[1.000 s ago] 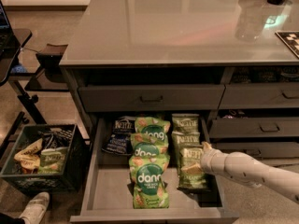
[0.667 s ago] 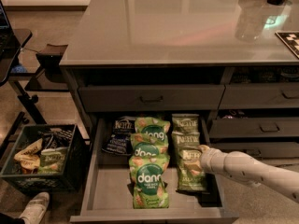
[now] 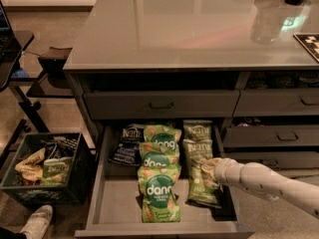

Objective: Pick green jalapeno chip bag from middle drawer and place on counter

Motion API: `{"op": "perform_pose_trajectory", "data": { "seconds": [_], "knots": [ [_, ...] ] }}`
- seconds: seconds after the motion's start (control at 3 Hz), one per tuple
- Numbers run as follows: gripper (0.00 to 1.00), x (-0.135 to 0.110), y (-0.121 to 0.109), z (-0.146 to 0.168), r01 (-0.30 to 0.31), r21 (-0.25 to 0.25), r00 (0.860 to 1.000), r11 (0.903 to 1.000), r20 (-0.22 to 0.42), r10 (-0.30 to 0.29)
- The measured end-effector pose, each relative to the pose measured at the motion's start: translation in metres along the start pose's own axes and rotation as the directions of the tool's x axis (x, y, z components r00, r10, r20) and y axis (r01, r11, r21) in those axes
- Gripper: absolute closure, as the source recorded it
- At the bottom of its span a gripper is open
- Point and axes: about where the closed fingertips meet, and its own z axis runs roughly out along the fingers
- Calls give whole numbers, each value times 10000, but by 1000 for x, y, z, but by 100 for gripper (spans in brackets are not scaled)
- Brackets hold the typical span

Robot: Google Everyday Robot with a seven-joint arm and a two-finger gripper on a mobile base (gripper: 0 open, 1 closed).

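Observation:
The middle drawer (image 3: 119, 198) is pulled open below the grey counter (image 3: 189, 29). Three olive-green Kettle jalapeno chip bags lie in a column at its right side: a back one (image 3: 198, 130), a middle one (image 3: 195, 151) and a front one (image 3: 203, 190). My gripper (image 3: 210, 169) reaches in from the right on its white arm (image 3: 269, 183). It sits down on the upper part of the front bag, just below the middle one.
Three bright green "dang" bags (image 3: 160, 188) fill the drawer's middle, with a dark blue Kettle bag (image 3: 128, 143) at the back left. A black crate of snacks (image 3: 47, 166) stands on the floor to the left, with a shoe (image 3: 37, 222) in front of it. Narrower drawers (image 3: 279, 136) stand to the right.
My gripper has edged slightly left over the front olive-green bag. That bag has crumpled and twisted; the other bags have hardly moved.

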Motion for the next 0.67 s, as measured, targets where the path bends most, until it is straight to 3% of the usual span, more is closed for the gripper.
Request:
{"op": "perform_pose_trajectory", "data": {
  "seconds": [0.33, 0.67],
  "knots": [
    [100, -3, -1, -5, -490, -165, 9979, 9987, 420, 496],
    [100, -3, -1, -6, -520, -185, 9976, 9985, 445, 528]
  ]
}}
